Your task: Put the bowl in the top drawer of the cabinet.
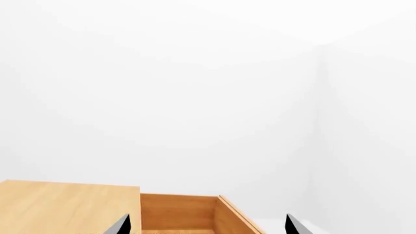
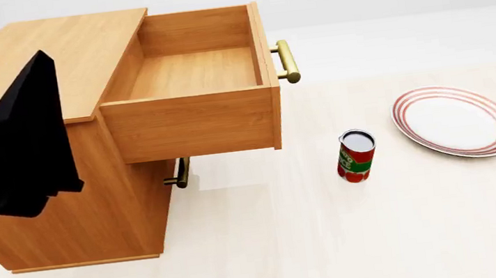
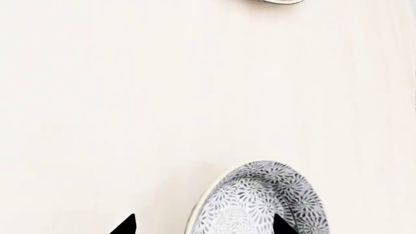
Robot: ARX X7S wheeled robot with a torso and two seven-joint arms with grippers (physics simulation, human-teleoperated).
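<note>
Left wrist view: the left gripper (image 1: 206,225) shows only two dark fingertips, set well apart with nothing between them; beyond them lie the flat top of the cabinet (image 1: 68,207) and the open top drawer (image 1: 185,214), its interior bare. Head view: the top drawer (image 2: 189,93) is pulled fully out toward the right, brass handle at its far right end, and it holds nothing; the lower drawer (image 2: 177,174) is shut. A can (image 2: 356,156) and a plate (image 2: 455,121) stand on the floor to the right of the cabinet. The left arm fills the left edge, near the cabinet; only a small part of the right arm shows at the lower right corner, and the bowl is only partly visible in this view. Right wrist view: the right gripper (image 3: 202,225) has its fingertips spread, and the bowl (image 3: 260,202) lies on the floor, overlapping one fingertip in the picture; contact cannot be confirmed. Judgement: the opening step is complete and the grasp of the bowl is still to be made. The next move calls for centring the open jaws over the bowl rim, closing, then lifting clear of the can on the way to the drawer.
</note>
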